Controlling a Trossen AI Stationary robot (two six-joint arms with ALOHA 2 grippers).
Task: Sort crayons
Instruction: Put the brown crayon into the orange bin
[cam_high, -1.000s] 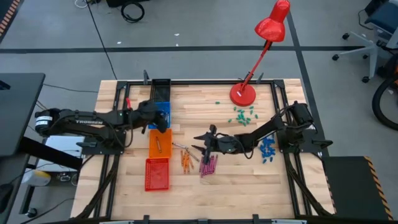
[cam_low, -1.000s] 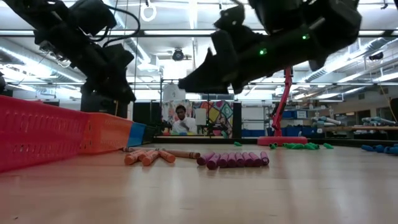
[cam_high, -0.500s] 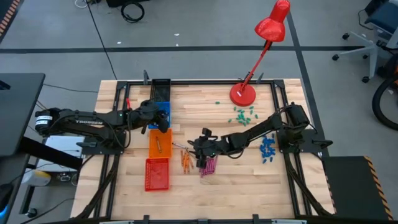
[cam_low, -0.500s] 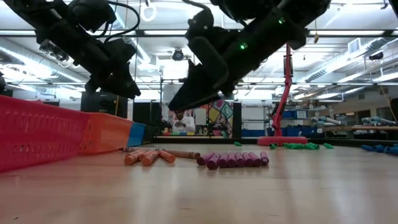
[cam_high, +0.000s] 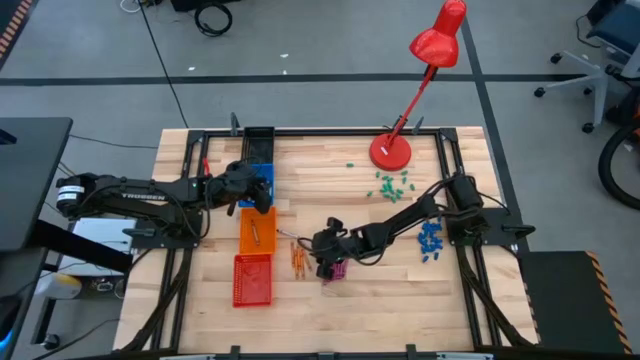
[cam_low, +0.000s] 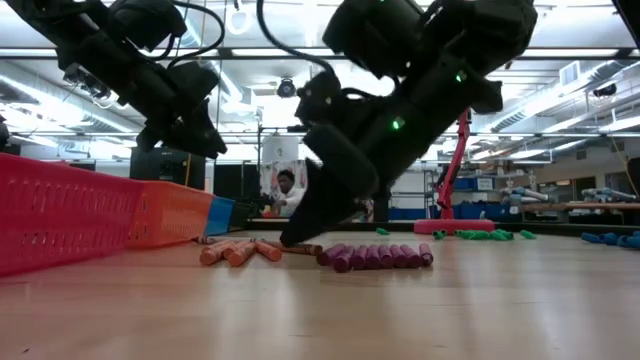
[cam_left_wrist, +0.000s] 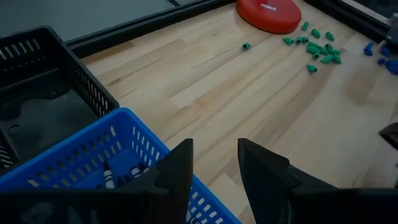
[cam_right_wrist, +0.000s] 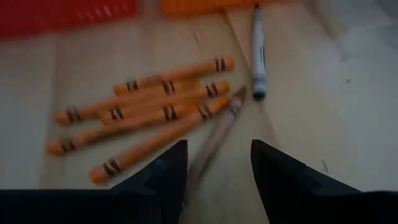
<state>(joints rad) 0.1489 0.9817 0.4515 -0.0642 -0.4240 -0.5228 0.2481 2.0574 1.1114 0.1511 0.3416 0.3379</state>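
Several orange crayons (cam_right_wrist: 143, 106) lie side by side on the table, also shown in the high view (cam_high: 298, 259). A row of magenta crayons (cam_low: 380, 256) lies to their right. A dull grey-brown crayon (cam_right_wrist: 217, 134) and a white-grey one (cam_right_wrist: 257, 56) lie near the orange basket (cam_high: 256, 230). My right gripper (cam_right_wrist: 217, 174) is open and low over the table (cam_low: 297, 238), one finger on either side of the grey-brown crayon. My left gripper (cam_left_wrist: 214, 177) is open and empty above the blue basket (cam_left_wrist: 93, 168), which holds grey crayons (cam_left_wrist: 118, 177).
A black basket (cam_high: 258, 137), the blue one, the orange one and a red one (cam_high: 252, 278) stand in a column at the left. A red lamp's base (cam_high: 390, 152), green bits (cam_high: 392, 185) and blue bits (cam_high: 430, 240) are at the right. A person (cam_low: 288, 192) sits beyond the table.
My right gripper has moved down to just over the grey-brown crayon beside the orange ones. The crayons have not moved.
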